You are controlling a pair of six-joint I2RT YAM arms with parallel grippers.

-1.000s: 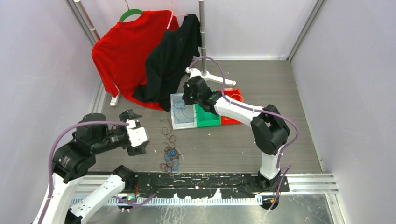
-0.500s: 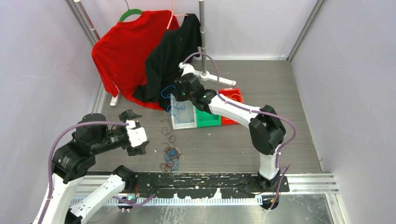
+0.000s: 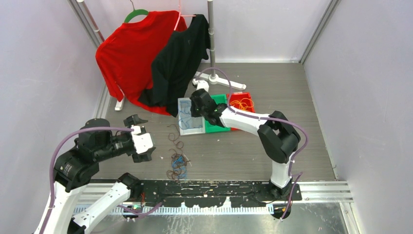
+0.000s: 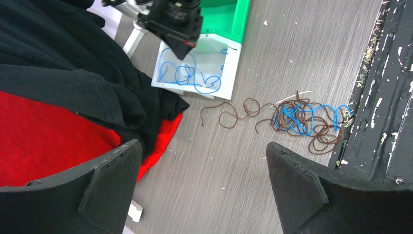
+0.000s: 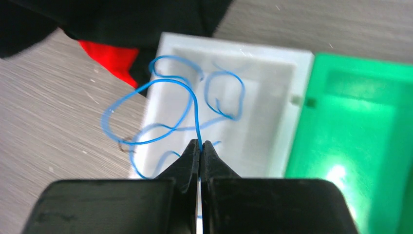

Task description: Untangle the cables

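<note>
We see open tabletop (image 3: 238, 151) right of the cable tangle (image 3: 177, 167). Hanging shirts (image 3: 146, 63), the rack foot (image 3: 223, 81) and three bins (image 3: 217, 127) block the far side.

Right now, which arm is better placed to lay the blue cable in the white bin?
Right. The right gripper is shut on the blue cable above the white bin; the left gripper is open, far away.

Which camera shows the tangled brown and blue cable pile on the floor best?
Left wrist: the tangled pile lies unobstructed between the fingers, individual loops distinct. Top external shows it small, loops hard to separate. Right wrist misses it.
</note>
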